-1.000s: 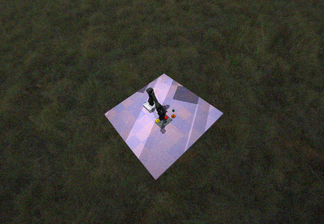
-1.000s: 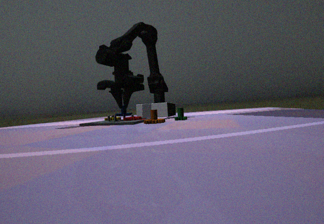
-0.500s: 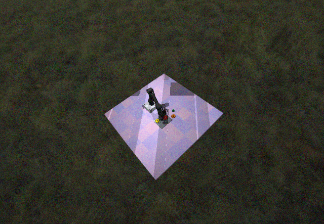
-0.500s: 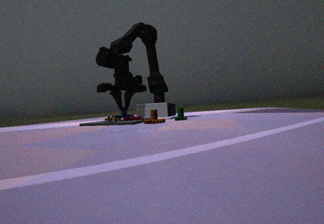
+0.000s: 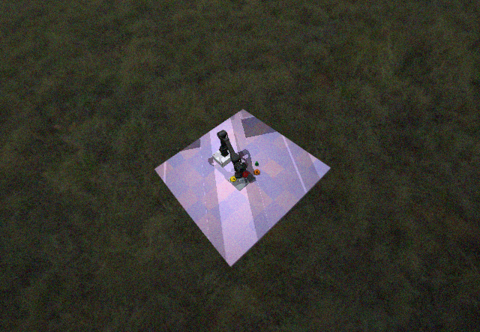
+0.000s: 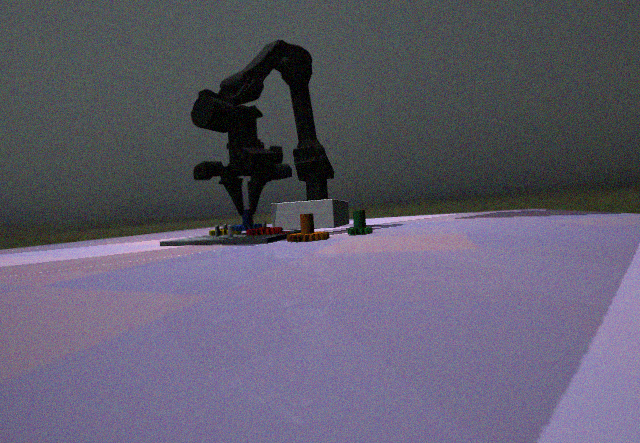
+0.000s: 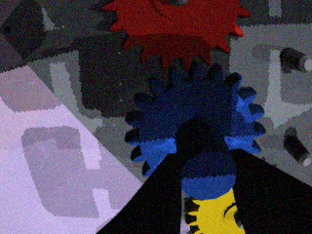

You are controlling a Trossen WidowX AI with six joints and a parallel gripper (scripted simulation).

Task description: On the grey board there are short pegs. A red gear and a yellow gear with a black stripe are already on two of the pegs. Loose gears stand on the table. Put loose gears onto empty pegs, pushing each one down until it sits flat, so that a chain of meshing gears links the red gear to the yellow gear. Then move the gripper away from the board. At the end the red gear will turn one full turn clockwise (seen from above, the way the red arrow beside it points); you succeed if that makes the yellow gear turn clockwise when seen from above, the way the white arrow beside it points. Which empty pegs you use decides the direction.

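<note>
Pinching the blue gear (image 6: 248, 227) (image 7: 205, 107) by its upright stub, the claw (image 6: 247, 216) (image 7: 205, 162) holds it low over the board (image 6: 206, 242) (image 5: 240, 186), inward from the table's (image 5: 232, 223) (image 6: 361, 324) edges, between the red gear (image 5: 245, 174) (image 6: 264, 230) (image 7: 180, 29) and yellow gear (image 5: 232, 179) (image 6: 221, 231) (image 7: 216, 214), presumably to link them.

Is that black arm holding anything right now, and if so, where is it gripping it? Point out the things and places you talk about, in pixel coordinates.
Yes: the blue gear (image 6: 238, 227) (image 7: 205, 107), held by the round stem (image 7: 209, 182) standing up from its middle.
</note>
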